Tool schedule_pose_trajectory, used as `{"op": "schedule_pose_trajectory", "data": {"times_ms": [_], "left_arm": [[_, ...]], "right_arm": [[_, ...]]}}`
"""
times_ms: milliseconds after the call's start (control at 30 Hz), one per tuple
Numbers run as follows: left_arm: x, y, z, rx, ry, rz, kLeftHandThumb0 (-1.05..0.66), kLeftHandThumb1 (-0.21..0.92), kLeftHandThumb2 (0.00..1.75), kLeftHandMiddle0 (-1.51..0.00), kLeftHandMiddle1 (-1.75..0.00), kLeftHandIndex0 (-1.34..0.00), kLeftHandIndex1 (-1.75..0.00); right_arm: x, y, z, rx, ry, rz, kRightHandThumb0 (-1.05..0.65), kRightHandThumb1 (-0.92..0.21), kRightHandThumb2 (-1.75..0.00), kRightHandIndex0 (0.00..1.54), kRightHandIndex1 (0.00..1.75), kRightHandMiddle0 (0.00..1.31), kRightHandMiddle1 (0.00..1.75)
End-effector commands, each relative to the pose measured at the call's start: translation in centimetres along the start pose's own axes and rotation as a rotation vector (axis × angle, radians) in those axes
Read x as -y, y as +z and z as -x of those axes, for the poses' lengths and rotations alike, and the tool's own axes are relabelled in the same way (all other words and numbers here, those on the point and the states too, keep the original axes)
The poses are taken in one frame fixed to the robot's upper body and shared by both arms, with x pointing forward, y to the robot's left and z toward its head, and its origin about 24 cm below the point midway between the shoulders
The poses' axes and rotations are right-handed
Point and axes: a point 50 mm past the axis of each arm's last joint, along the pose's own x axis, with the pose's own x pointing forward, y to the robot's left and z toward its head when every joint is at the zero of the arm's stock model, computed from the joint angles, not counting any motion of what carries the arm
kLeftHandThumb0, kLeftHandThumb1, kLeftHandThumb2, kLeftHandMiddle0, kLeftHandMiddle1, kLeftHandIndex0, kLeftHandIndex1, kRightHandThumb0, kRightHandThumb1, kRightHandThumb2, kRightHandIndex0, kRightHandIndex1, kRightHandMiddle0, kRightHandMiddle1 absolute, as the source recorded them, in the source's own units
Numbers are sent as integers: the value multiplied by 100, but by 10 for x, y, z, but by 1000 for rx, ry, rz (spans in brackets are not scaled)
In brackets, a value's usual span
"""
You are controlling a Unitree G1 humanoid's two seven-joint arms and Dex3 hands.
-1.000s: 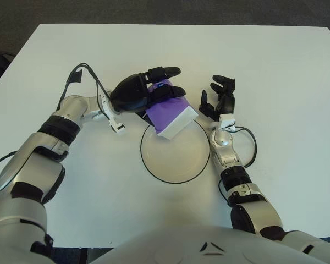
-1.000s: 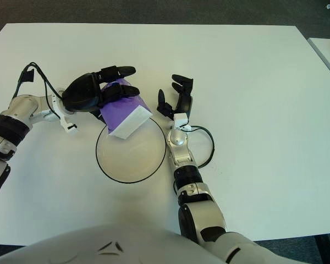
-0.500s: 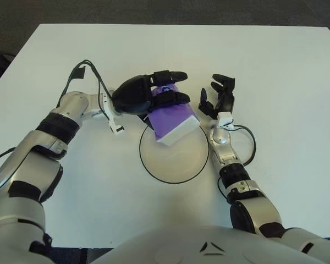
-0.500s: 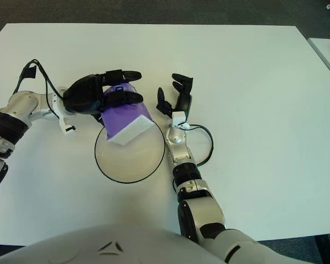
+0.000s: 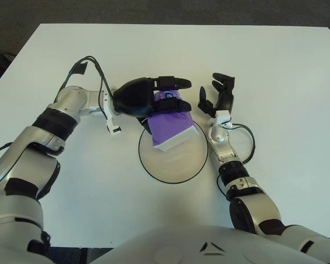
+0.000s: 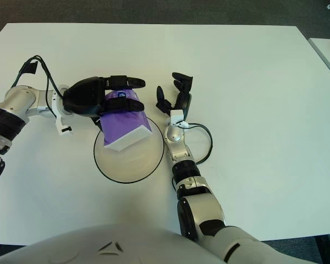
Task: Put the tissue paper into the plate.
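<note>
- My left hand (image 5: 154, 99) is at about eleven o'clock on the plate (image 5: 176, 175), fingers wrapped over the top of the tissue pack (image 5: 173, 125). I am grasping it, not resting on it. One risk is that the grip is only on the upper purple end, so the pack could swing or slip out before I want it to.
- The tissue pack hangs tilted, its white lower edge pointing toward six o'clock over the plate's upper part. I cannot tell whether that edge already touches the plate. If I let go now, I judge it may land half on the rim at twelve o'clock and tip outward onto the table (image 5: 286, 71).
- The plate is light-looking with a thin dark rim. If I push the pack down at a slant, the rim could get shoved toward five o'clock, and the plate would slide away from under the pack.
- My right hand (image 5: 217, 99) shows just beside the plate at about two o'clock, fingers loosely spread and holding nothing. It is close to the pack's right corner; if the pack swings that way on release, it could bump those fingers (image 5: 224, 82) and bounce off the plate.
</note>
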Motion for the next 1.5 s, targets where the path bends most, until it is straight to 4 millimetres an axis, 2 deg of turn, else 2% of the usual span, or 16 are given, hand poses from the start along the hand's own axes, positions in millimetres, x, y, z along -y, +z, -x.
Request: {"op": "schedule_pose_trajectory", "data": {"times_ms": [0,433,600,667,767,933,1167,1467], "left_arm": [[-6,1,-2,22,30,-6,-68,92,63,-41,-26,-4,-111],[-6,5,-5,65,37,-123,-66,92,71,-41,-30,0,-109],[-5,5,-6,90,21,-138,-72,92,75,-32,-24,0,-83],[-5,5,-7,100,17,-146,-76,92,75,-26,-18,0,-63],[-8,4,-6,112,3,-154,-81,92,75,-20,-12,0,-45],[-10,3,-6,115,-26,-155,-90,92,78,-10,-4,0,-23],[-10,3,-6,115,-38,-158,-96,92,83,-4,0,0,-11],[-10,2,-8,99,-47,-143,-101,92,91,0,0,0,-9]], "right_arm": [[22,-64,47,-336,-22,129,-45,-66,-82,51,85,4,124],[22,-65,47,-345,-13,135,-45,-69,-82,49,82,6,124],[22,-66,47,-351,-13,132,-46,-69,-81,50,82,6,124],[22,-67,47,-351,-12,133,-47,-70,-79,49,82,6,124],[21,-64,46,-341,-8,135,-50,-72,-76,48,80,5,123],[21,-64,46,-339,-9,135,-49,-71,-77,49,82,5,122],[24,-71,46,-359,-10,148,-48,-67,-81,51,89,5,122],[23,-69,46,-369,-25,124,-49,-67,-81,47,90,4,120]]}}
